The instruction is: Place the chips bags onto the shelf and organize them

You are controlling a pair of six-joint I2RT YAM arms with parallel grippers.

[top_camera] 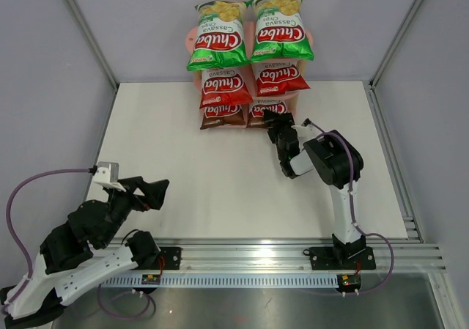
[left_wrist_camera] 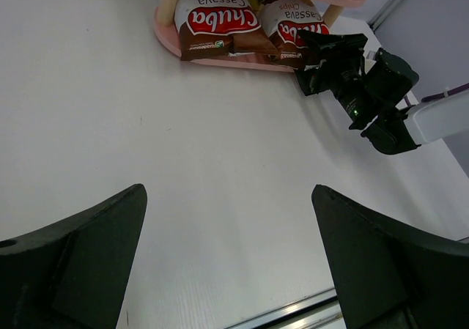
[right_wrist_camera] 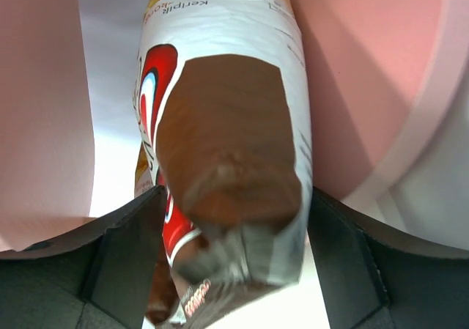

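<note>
The pink shelf (top_camera: 190, 34) stands at the table's far edge with chips bags on all three tiers. Two green bags (top_camera: 216, 36) lie on top, two red bags (top_camera: 226, 87) in the middle and two dark brown bags (top_camera: 223, 115) at the bottom. My right gripper (top_camera: 277, 120) is at the bottom tier's right side. In the right wrist view its jaws (right_wrist_camera: 236, 197) stand open around the near end of the right brown bag (right_wrist_camera: 227, 124), which lies on the pink board (right_wrist_camera: 366, 72). My left gripper (top_camera: 157, 193) hangs open and empty over the near left table (left_wrist_camera: 229, 197).
Grey walls with metal posts enclose the white table (top_camera: 183, 146) on three sides. An aluminium rail (top_camera: 249, 252) carrying both arm bases runs along the near edge. In the left wrist view the right arm (left_wrist_camera: 381, 94) reaches in toward the shelf's bottom board (left_wrist_camera: 220, 59).
</note>
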